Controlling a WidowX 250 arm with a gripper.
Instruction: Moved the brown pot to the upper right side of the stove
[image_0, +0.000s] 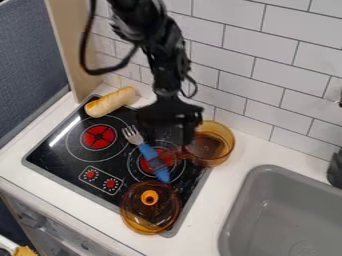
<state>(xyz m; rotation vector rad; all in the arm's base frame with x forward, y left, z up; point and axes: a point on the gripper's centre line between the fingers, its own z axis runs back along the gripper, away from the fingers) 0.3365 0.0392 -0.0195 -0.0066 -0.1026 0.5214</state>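
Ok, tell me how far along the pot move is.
Looks nearly done: the brown pot is at the upper right of the stove, partly beyond its edge over the counter. The gripper is close beside it, but I can't tell if it holds the pot. Probably left: releasing if held, perhaps nudging it inward, then moving clear.

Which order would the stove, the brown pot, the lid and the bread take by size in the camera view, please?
1. Stove
2. Brown pot and lid: too alike to rank
3. Bread
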